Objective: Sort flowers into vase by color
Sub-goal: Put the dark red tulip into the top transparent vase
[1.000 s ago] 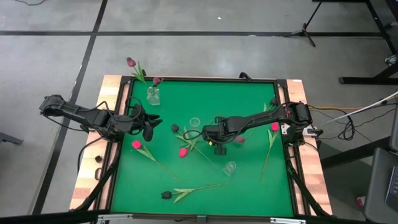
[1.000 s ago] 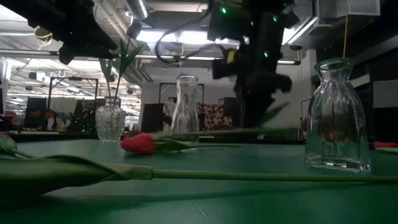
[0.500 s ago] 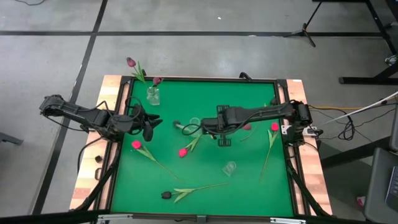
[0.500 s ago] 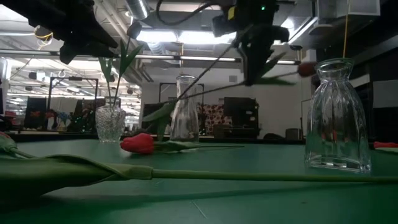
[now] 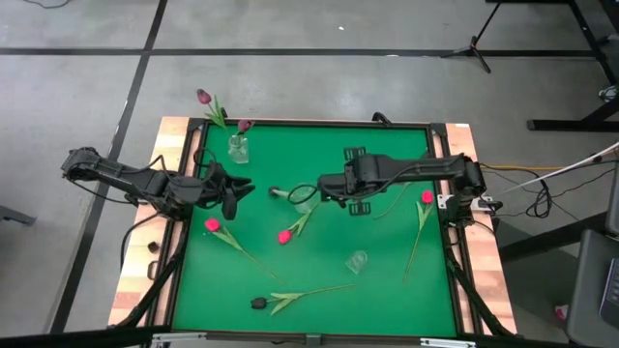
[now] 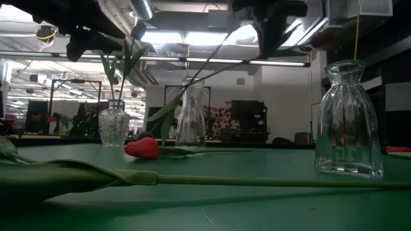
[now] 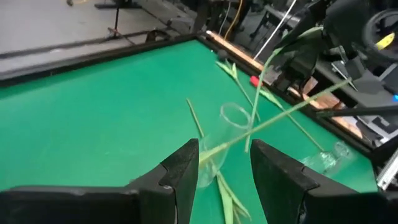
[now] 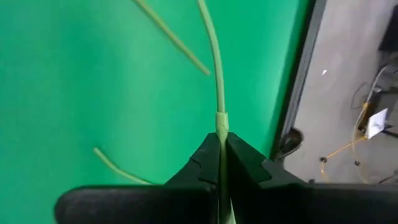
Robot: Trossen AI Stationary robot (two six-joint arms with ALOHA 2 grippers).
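The table [image 5: 387,280] is covered in smooth green felt inside a dark frame with pale wooden edges. Both dark arms are reached in over it. The right hand [image 5: 325,189] is held above the middle of the table, closed on the thin green stem of a flower [image 8: 216,81]; in the right wrist view the stem is seen pinched between the two fingers and running straight out ahead. The left hand [image 5: 235,196] is held open near the left edge, nothing between its fingers.

Three clear ribbed glass vases are seen: a far-left vase [image 5: 237,148] already holding two dark-headed tulips, a middle vase [image 5: 303,191] just beside the right hand, and a near vase [image 5: 358,261] standing empty.

The step in hand is judged to be the carrying of the gripped flower to the far-left vase. The stem's lower end would next have to be brought over the narrow mouth and tipped upright before being let go; the stem is long and whippy, so it could miss the rim.

Loose tulips [image 5: 284,235] with pink-red or near-black heads and long leaves lie scattered flat on the felt.
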